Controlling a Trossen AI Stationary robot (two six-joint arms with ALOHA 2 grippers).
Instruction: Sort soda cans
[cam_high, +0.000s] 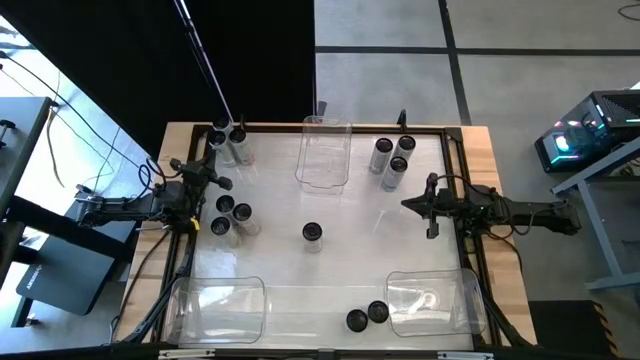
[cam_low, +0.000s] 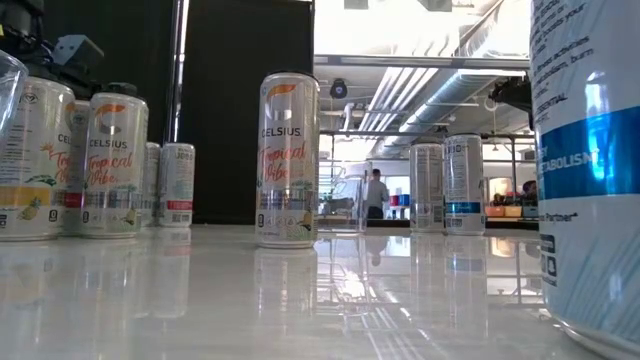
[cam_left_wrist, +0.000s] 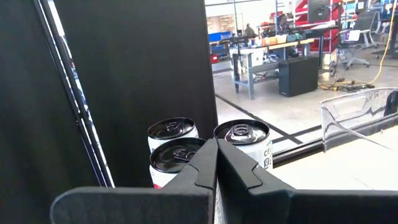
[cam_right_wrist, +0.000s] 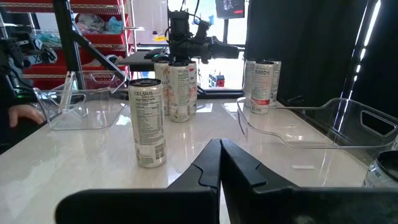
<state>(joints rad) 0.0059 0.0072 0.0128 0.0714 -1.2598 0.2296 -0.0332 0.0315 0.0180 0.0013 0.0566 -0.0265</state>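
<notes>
Light falls evenly from overhead, and the white counter (cam_high: 330, 215) is bright and glossy. In the low view it mirrors the standing cans (cam_low: 288, 160) as long pale streaks and carries a soft sheen right across. Ceiling strip lights glare in the room behind and wash that background nearly white. The can nearest the lens (cam_low: 590, 170) is blurred and bulges at the picture's edge. From above, shadows under the cans are short and faint; a dark screen (cam_high: 250, 60) swallows the far corner. The clear bins (cam_high: 325, 150) show mostly as highlights along their rims. In the left wrist view the screen is almost black, and the can tops (cam_left_wrist: 239, 132) catch small glints, perhaps slightly soft.
</notes>
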